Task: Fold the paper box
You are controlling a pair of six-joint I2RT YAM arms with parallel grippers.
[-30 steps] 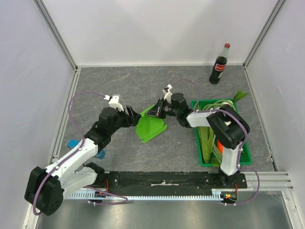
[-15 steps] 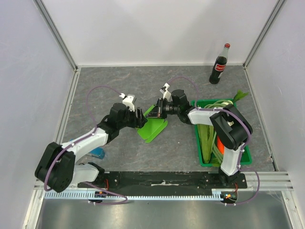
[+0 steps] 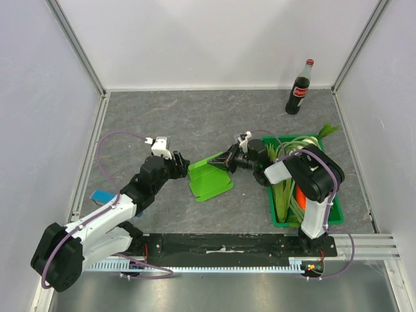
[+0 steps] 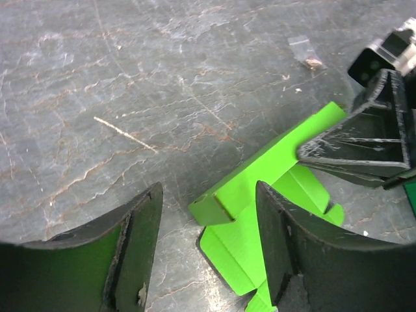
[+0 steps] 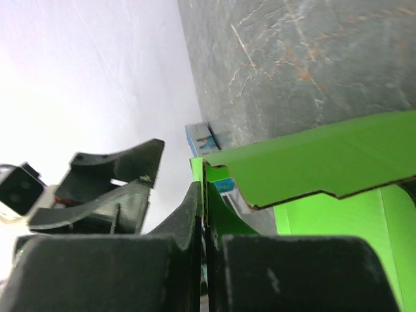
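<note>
**Thin Card Held by One Flap as Second Arm Waits**

The lime-green paper box [image 3: 211,183] lies at the centre of the grey table [image 3: 162,123], with one flap raised. The right gripper [image 3: 227,160] reaches in low from the right of the frame, forearm nearly level, jaws pressed together on that flap's upper edge. The left gripper [image 3: 178,166], stretched in from lower left, hovers just beside the box's left edge, jaws apart and touching nothing. The card looks light, springy and easily creased. It seems best taken gently at flap edges near a crease, lest it buckle or slide.
</note>
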